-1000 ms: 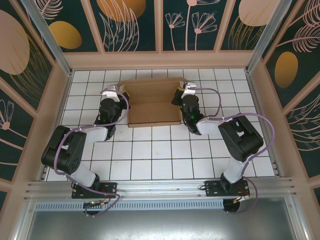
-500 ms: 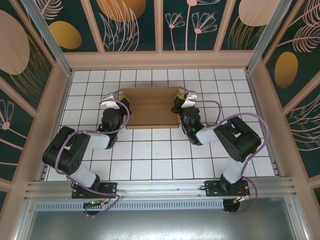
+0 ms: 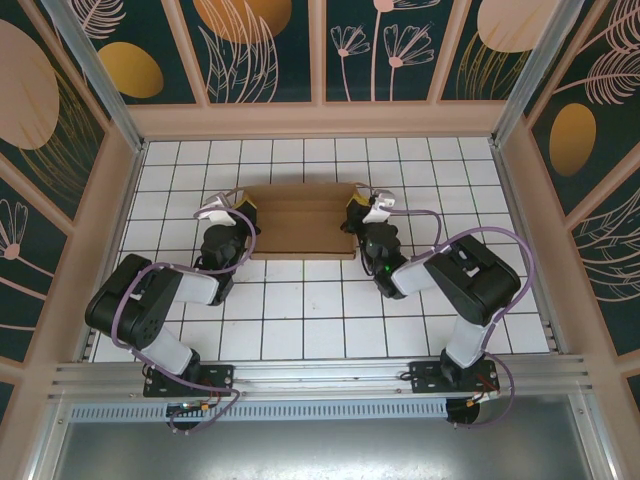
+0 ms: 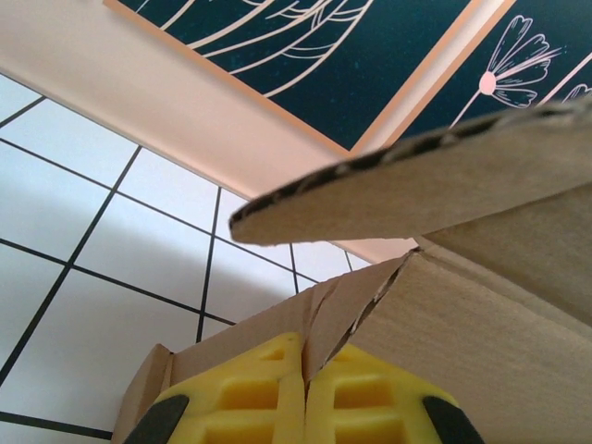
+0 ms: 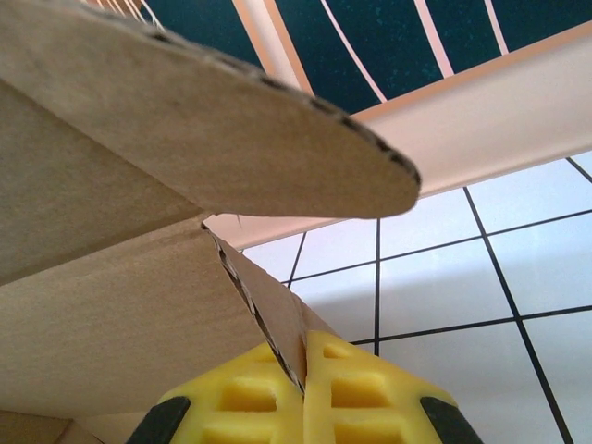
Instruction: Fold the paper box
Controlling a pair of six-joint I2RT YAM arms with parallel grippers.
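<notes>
The paper box [image 3: 298, 218] is a plain brown cardboard piece lying across the middle of the white tiled table, partly folded, with an upper flap [image 4: 435, 180] hanging over its lower panel. My left gripper [image 3: 243, 209] is at the box's left end, and its yellow fingers [image 4: 250, 388] are shut on a side flap of the paper box [image 4: 481, 314]. At the right end, my right gripper [image 3: 353, 211] is shut the same way on the other side flap [image 5: 277, 310]. In the right wrist view the paper box [image 5: 111, 314] has a curved flap [image 5: 231, 139] overhanging it.
The white tiled table [image 3: 320, 300] is fenced by a low beige rim [image 3: 320, 120] at the back and patterned walls at the sides. Both arms' elbows [image 3: 130, 300] [image 3: 480, 280] sit near the table's front half.
Both grippers have drawn back toward the near edge with the flaps still in them. The box's far panel has tilted up, so the box looks shorter than a second ago.
</notes>
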